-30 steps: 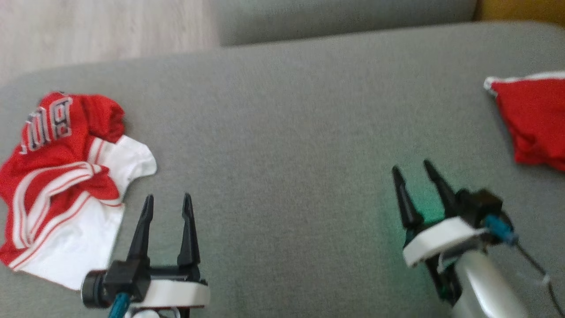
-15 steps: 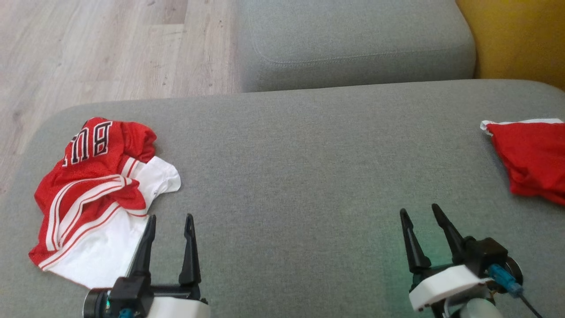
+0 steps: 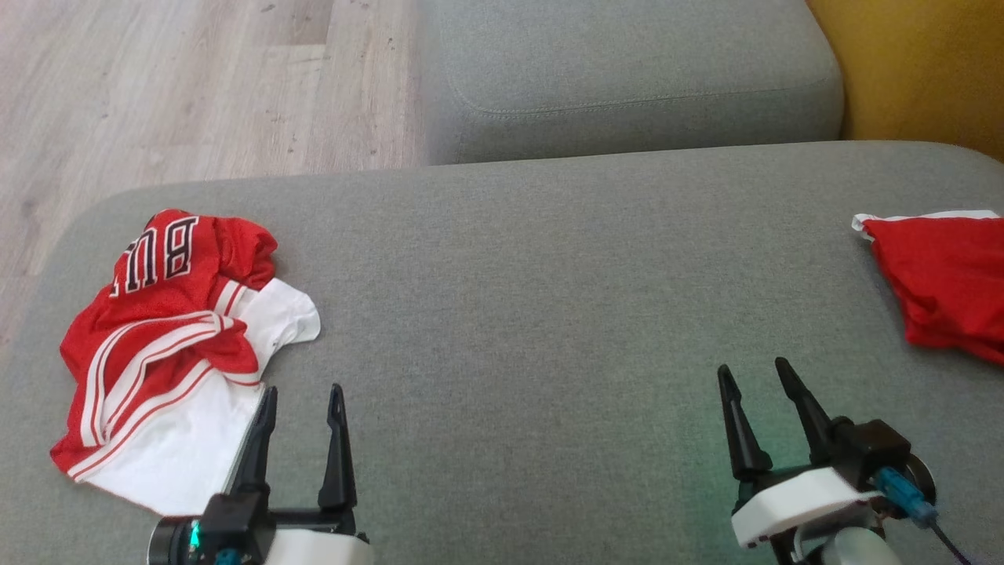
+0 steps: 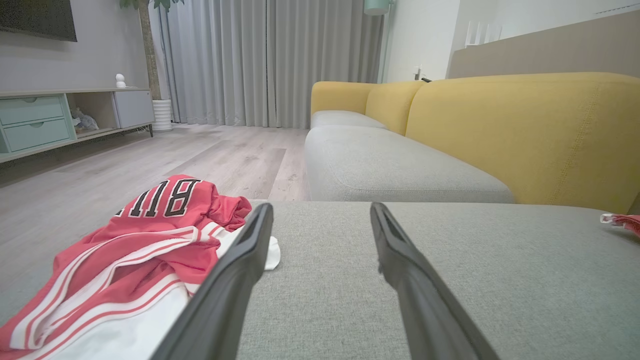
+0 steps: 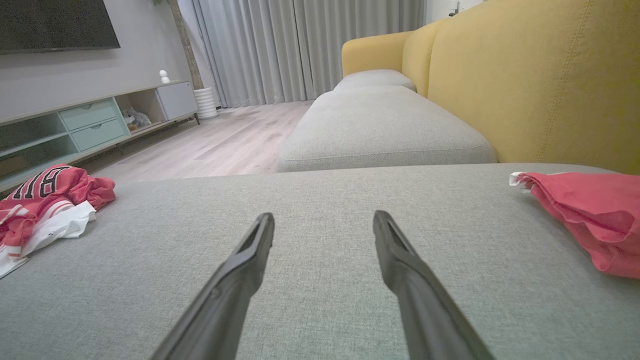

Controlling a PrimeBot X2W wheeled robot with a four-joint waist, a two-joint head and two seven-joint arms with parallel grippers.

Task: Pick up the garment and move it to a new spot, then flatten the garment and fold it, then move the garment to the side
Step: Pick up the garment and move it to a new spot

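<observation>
Crumpled red-and-white mesh jersey (image 3: pixel 169 337) awaits pickup at nine o'clock.
Left end effector (image 3: pixel 303 390) and right end effector (image 3: pixel 751 367) gape wide, empty; left should reach it.

The garment (image 3: pixel 157 337) is red and white, with white stripes on the red part and black letters edged in white. The sofa seat (image 3: pixel 549 298) is grey and the sofa back (image 3: pixel 910 71) is yellow. The other cloth (image 3: pixel 949 275) is red with a white edge. The floor (image 3: pixel 157 86) is pale wood. The left hand (image 3: pixel 303 388) and the right hand (image 3: pixel 751 366) have black fingers and white bases.
</observation>
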